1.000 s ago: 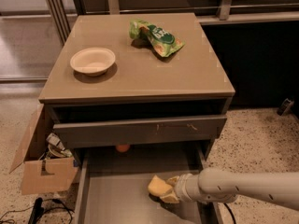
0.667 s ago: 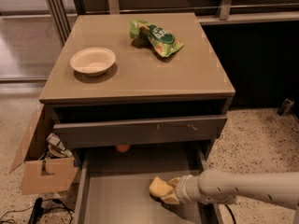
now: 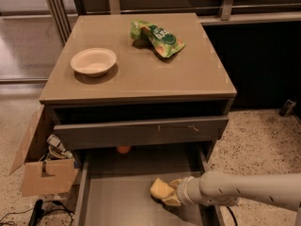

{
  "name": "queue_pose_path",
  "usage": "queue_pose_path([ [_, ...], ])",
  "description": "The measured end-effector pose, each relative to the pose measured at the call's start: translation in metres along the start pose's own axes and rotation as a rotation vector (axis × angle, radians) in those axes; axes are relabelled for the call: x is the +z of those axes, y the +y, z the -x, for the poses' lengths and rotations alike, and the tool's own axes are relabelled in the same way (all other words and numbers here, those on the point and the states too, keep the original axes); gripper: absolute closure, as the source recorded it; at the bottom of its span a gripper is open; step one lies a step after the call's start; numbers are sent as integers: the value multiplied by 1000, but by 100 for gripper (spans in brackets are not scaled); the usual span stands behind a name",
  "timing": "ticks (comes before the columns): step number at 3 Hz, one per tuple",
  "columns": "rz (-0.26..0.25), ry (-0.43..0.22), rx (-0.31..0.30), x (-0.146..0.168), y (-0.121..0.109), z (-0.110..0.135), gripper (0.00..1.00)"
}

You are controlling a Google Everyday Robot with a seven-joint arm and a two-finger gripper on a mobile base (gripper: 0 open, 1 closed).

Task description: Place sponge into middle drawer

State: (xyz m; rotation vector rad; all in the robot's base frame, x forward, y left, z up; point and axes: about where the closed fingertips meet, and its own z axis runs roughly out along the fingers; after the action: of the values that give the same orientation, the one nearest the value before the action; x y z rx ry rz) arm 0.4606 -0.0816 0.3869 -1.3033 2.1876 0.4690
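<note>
Pale yellow wavy foam sponge (image 3: pixel 159 188) being let go by two-finger gripper (image 3: pixel 172 197), low in deep grey middle drawer (image 3: pixel 117 201)
Jaws opening at sponge end nearest arm; prob. light, squashy, unbreakable, so gentle squeeze nr mid-block shd hold best. Drawer also has small orange round obj (image 3: pixel 123 149) at back; round white bowl (image 3: pixel 93 61) on cabinet top looks empty

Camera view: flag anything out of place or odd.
A small orange object sits at the back of the middle drawer, a stray unrelated to the task. The tool is inside that drawer, at the sponge.
</note>
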Motion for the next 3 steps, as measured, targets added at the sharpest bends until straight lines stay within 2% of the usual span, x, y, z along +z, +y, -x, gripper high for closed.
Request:
queue_pose_path([
  [2,0,0,0,0,0,0,16],
  [3,0,0,0,0,0,0,0],
])
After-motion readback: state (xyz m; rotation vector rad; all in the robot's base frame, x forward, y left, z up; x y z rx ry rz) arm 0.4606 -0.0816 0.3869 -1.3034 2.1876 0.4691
